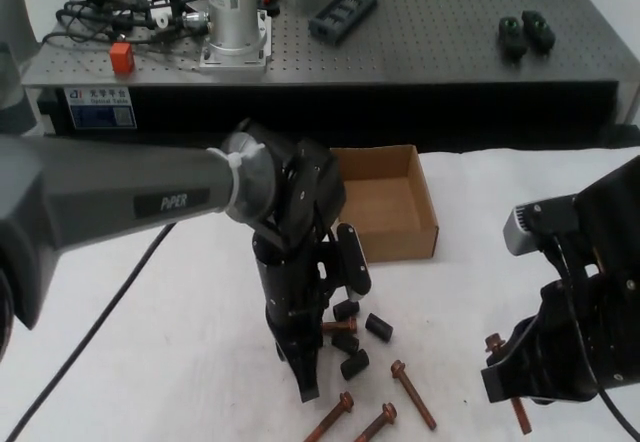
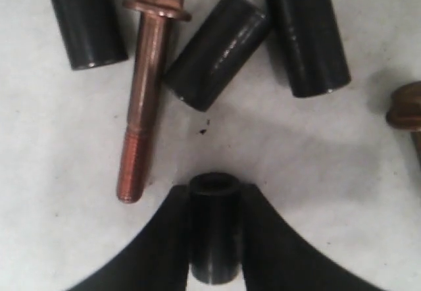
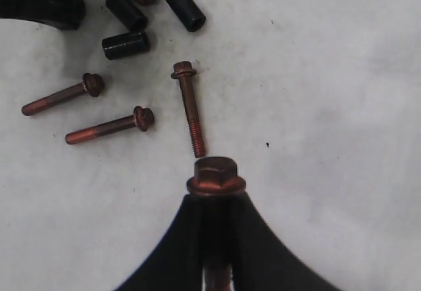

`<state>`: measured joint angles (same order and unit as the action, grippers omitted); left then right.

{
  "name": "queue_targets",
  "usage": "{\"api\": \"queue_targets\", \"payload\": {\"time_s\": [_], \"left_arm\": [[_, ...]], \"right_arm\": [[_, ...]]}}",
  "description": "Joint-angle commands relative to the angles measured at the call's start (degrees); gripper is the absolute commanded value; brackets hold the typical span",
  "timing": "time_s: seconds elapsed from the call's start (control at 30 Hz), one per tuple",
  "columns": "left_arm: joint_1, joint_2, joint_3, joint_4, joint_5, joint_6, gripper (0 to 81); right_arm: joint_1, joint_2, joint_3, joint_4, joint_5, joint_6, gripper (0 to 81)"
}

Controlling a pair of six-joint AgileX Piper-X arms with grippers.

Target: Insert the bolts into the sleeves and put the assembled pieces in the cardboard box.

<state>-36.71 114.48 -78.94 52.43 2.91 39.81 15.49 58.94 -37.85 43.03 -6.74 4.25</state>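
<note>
The left gripper (image 2: pixel 214 202) pinches one black sleeve (image 2: pixel 214 238) between its two fingers. The open end of the sleeve sticks out past the tips. This gripper points down, low over the white cloth (image 1: pixel 150 362). The right gripper (image 3: pixel 216 202) pinches a brown bolt (image 3: pixel 216 174), and the bolt's head pokes out in front of the fingers. In the high view the right gripper is at 3 o'clock from the left one, well apart from it. The loose sleeves (image 1: pixel 378 327) lie on the cloth at 1 o'clock from the left gripper's tip, just beside it. One more bolt lies among them. The loose bolts (image 1: pixel 412 394) lie on the cloth at 3 to 4 o'clock from that tip, between the two grippers. The cardboard box (image 1: pixel 400 244) sits farther back, at 1 o'clock from the left gripper. It is open on top.
</note>
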Motion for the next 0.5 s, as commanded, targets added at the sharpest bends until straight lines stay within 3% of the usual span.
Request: {"api": "queue_targets", "payload": {"time_s": [0.0,0.1,0.23,0.33,0.47], "left_arm": [[-0.40,-0.28,-1.31,1.82,-2.91,-3.36,0.3],[-0.44,-4.85,-1.81,0.91,-1.26,-11.65,0.7],[1.12,-15.95,4.44,-7.11,8.05,-22.87,0.7],[1.43,-26.61,16.05,-23.74,14.78,-28.83,0.7],[1.43,-38.09,32.38,-50.58,32.23,-36.10,0.7]], "right_arm": [[-0.02,-0.52,-0.20,-1.82,-0.87,0.93,0.9],[-0.02,-0.66,-0.20,-8.28,-4.64,2.68,0.9],[-0.02,-0.67,-0.20,-20.31,-12.74,8.24,0.9],[1.08,-0.67,-0.20,-32.45,-17.88,14.15,0.9],[5.04,-0.05,-0.20,-47.47,-18.54,18.14,0.9]]}}
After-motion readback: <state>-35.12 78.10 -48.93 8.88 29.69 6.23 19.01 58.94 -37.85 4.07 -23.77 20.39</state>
